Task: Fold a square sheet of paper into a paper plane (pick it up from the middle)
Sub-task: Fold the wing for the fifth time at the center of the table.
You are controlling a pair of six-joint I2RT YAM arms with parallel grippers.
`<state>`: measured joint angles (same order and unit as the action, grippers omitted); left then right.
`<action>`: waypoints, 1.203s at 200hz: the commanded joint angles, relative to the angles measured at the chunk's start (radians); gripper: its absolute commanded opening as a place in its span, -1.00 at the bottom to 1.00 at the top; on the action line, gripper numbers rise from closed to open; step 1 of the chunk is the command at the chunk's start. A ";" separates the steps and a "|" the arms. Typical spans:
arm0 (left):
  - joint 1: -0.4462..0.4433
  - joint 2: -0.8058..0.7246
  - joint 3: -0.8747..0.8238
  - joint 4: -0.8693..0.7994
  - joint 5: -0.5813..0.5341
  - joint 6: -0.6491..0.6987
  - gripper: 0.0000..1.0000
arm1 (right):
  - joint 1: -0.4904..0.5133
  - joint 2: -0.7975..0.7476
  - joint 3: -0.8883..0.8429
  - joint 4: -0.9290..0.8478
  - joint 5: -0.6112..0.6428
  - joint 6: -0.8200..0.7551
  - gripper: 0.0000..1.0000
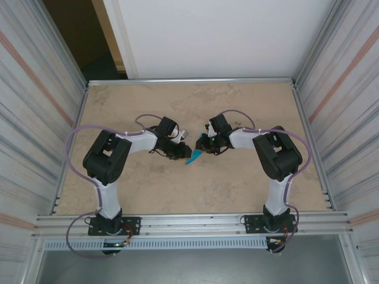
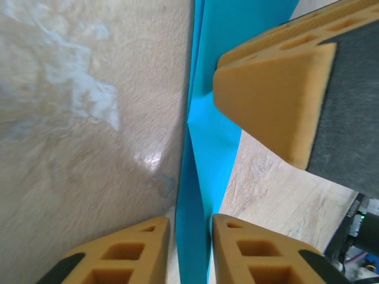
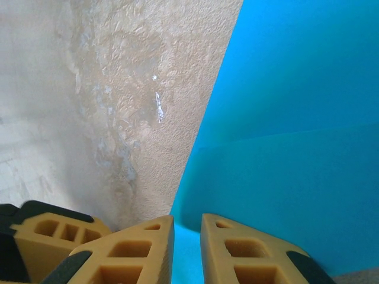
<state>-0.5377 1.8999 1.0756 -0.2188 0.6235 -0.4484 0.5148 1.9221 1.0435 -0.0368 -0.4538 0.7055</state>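
A robotics lab test cell is indicated. A beige, stone-patterned surface (image 1: pixel 177 195) is boxed in by a ribbed panel wall (image 1: pixel 29 89) at the left of the frame, a matching wall (image 1: pixel 349 89) at the right, and a white panel (image 1: pixel 207 35) at the top. A left arm (image 1: pixel 109 160) and a right arm (image 1: pixel 275 157) are bolted to an aluminium rail (image 1: pixel 189 223) along the bottom, and lilac cables (image 1: pixel 68 148) are looped beside them.

The top camera looks steeply down from above the near edge of the table (image 1: pixel 148 189). Both wrist cameras sit close over the blue paper (image 1: pixel 194 157) mid-table, shared by all views.
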 commanded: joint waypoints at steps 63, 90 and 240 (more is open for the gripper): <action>-0.029 -0.116 0.006 0.011 -0.010 -0.034 -0.68 | -0.005 0.042 -0.035 -0.065 0.031 -0.020 -0.62; -0.042 -0.066 0.045 -0.001 0.009 -0.029 -0.79 | -0.004 0.045 -0.036 -0.064 0.027 -0.017 -0.66; -0.045 0.118 0.210 -0.152 -0.034 -0.053 -0.92 | -0.005 0.048 -0.048 -0.017 -0.016 -0.016 -0.73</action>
<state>-0.5827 1.9884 1.2530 -0.3428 0.6079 -0.4808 0.5095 1.9259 1.0317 -0.0105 -0.4728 0.7013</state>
